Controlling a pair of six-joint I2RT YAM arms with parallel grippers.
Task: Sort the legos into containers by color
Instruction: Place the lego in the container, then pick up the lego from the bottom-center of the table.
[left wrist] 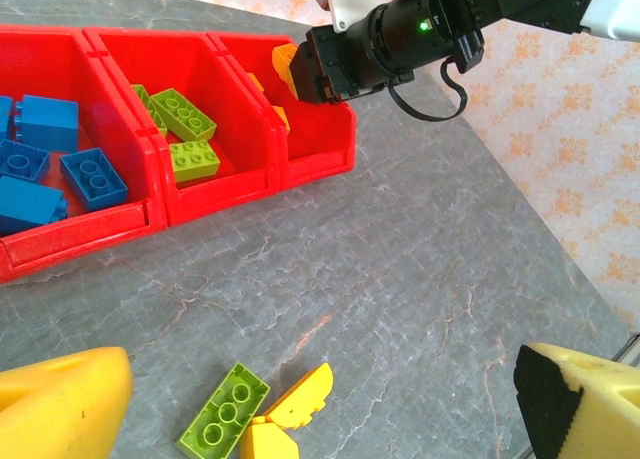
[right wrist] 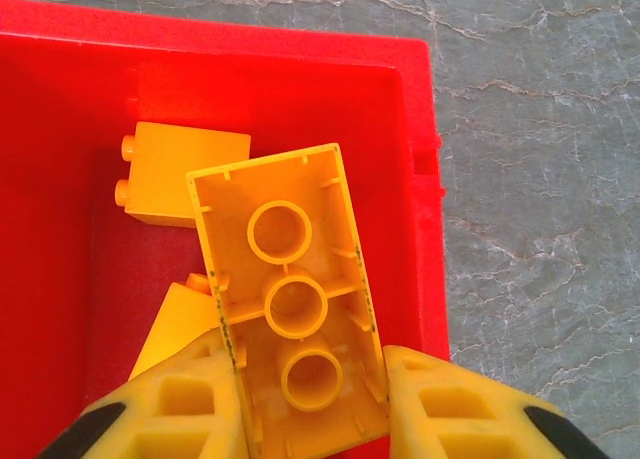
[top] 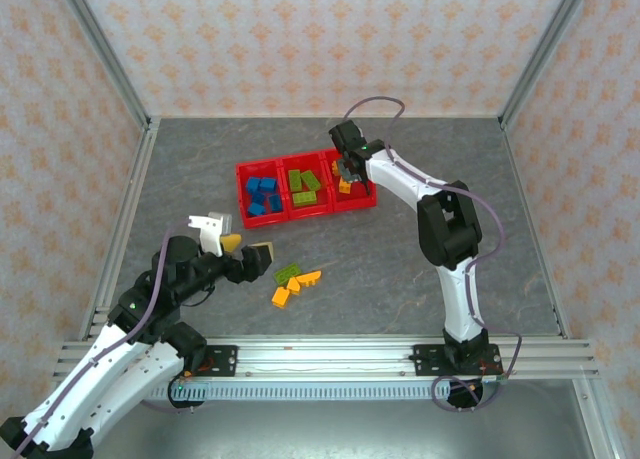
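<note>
Orange-yellow and glossy, an oblong brick [right wrist: 290, 309] sits pinched at its lower end between the ribbed yellow fingers [right wrist: 180, 404] of the right gripper [top: 346, 177]. Its hollow underside, with three round tubes, faces the wrist camera, so its studs are hidden. It hangs tilted over the rightmost bin of the smooth red containers [top: 290, 217] and covers part of a yellow wedge piece [right wrist: 175, 329]. A square yellow block [right wrist: 180, 174] lies in plain sight just beyond it, studs pointing sideways. In the left wrist view the blue bricks [left wrist: 50, 164] in the left bin are cut off by the frame edge, and lime bricks [left wrist: 185, 119] lie in the middle bin. The left gripper [top: 247, 247] stands wide open above loose pieces on the grey marbled table [left wrist: 430, 279]. Among them, a loose lime brick [left wrist: 225, 411] touches an orange piece [left wrist: 295, 399] that is cropped at the bottom edge.
</note>
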